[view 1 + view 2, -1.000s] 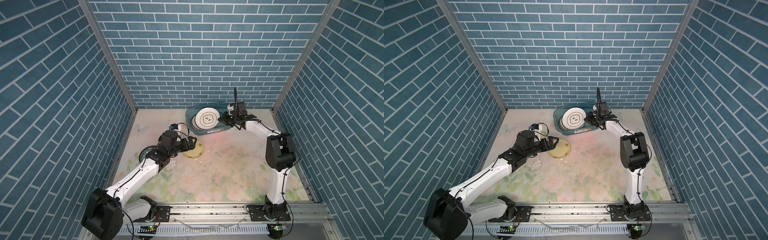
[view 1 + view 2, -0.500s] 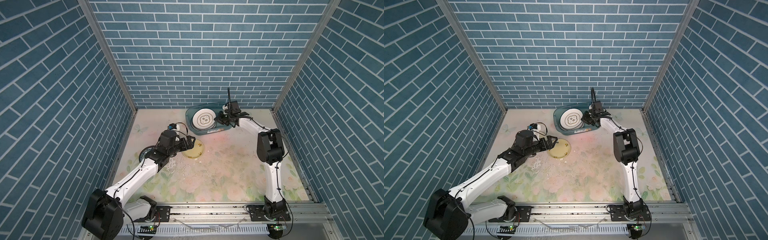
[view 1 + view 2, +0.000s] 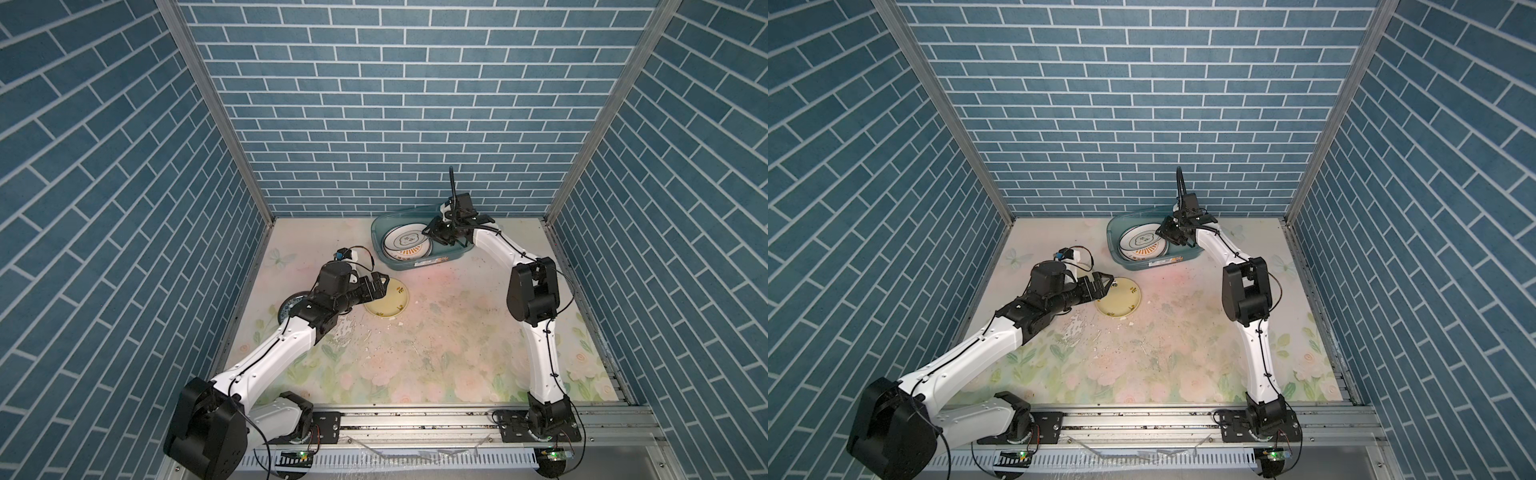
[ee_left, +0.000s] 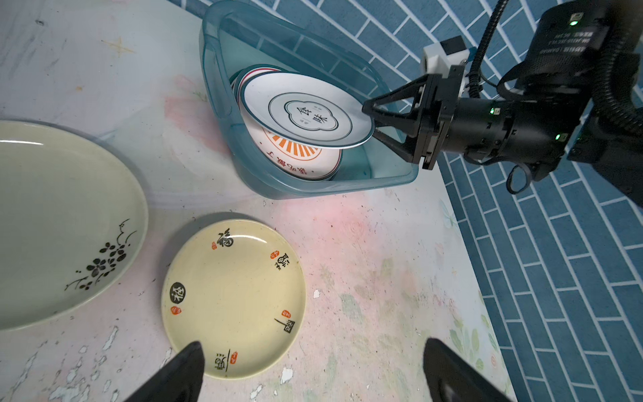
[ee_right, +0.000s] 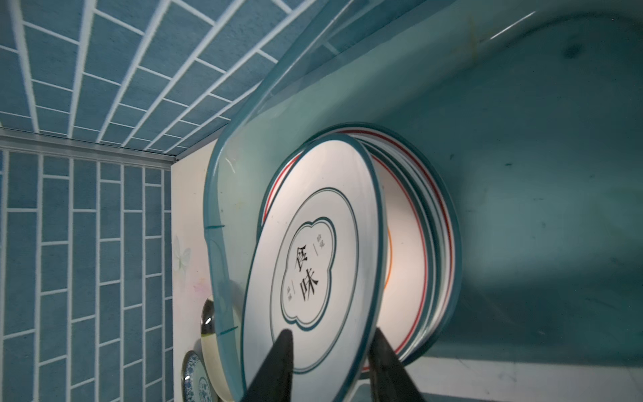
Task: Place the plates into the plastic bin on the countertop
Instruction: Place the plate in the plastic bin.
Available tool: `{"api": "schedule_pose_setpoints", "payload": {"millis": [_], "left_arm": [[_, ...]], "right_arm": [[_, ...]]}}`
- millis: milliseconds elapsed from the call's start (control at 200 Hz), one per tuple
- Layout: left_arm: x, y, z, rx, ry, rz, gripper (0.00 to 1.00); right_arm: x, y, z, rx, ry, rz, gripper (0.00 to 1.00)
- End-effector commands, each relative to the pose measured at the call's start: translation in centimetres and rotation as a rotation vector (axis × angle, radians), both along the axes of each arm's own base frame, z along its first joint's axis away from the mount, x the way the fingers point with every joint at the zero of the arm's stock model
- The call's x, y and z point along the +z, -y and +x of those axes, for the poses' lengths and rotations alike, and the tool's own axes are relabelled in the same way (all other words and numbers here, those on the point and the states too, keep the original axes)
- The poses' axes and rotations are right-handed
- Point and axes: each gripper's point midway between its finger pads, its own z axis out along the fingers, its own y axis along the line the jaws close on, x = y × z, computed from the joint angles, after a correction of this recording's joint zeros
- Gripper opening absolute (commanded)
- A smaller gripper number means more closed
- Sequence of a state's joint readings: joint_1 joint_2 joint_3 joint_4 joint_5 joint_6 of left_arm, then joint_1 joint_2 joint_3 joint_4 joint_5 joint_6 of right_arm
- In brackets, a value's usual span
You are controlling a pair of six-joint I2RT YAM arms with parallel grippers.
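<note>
Straddling white plate (image 4: 306, 115) rim in bin (image 4: 313, 189), R gripper (image 4: 369, 120) parted; L gripper (image 4: 313, 344) spread over yellow plate (image 4: 233, 296).

The left arm (image 3: 270, 353) and right arm (image 3: 540, 357) share white link shells, black joint housings and thin black cables (image 3: 524, 254). The jaws are black and triangular; behind the right pair, a black cylindrical wrist (image 4: 487, 128) bears green lights and a corrugated hose (image 4: 487, 31).

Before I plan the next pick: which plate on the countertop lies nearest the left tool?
The small pale yellow plate with black characters and red seals, just under the open left tool; the larger flower-sprig plate lies farther off.
</note>
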State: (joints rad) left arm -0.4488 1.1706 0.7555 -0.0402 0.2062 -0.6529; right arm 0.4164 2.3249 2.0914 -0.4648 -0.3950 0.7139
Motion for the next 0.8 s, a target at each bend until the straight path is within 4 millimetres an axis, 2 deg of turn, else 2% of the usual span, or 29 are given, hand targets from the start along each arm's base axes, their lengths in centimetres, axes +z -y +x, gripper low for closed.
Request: {"api": "schedule_pose_setpoints", "payload": {"millis": [0, 150, 335, 530, 660, 795], "left_arm": [[0.2, -0.3, 0.0, -0.001, 0.015, -0.003, 1.00], [0.3, -0.3, 0.0, -0.002, 0.016, -0.007, 1.00], [0.4, -0.3, 0.0, 0.000, 0.022, -0.008, 1.00], [0.2, -0.3, 0.1, 0.001, 0.018, -0.012, 0.99], [-0.1, -0.4, 0.1, 0.003, 0.015, -0.007, 1.00], [-0.7, -1.1, 0.2, 0.021, 0.007, 0.000, 0.99]], "right_arm": [[-1.6, -0.2, -1.4, 0.053, -0.048, -0.068, 0.49], [-0.9, -0.2, -1.8, 0.082, -0.032, -0.093, 0.57], [-0.7, 0.6, -2.4, 0.088, -0.060, -0.192, 0.63], [-0.9, 0.0, -2.7, 0.120, -0.078, -0.172, 0.67], [1.5, -0.3, -2.8, 0.144, -0.028, -0.147, 0.69], [5.3, 0.9, -3.3, 0.125, 0.054, -0.180, 0.70]]}}
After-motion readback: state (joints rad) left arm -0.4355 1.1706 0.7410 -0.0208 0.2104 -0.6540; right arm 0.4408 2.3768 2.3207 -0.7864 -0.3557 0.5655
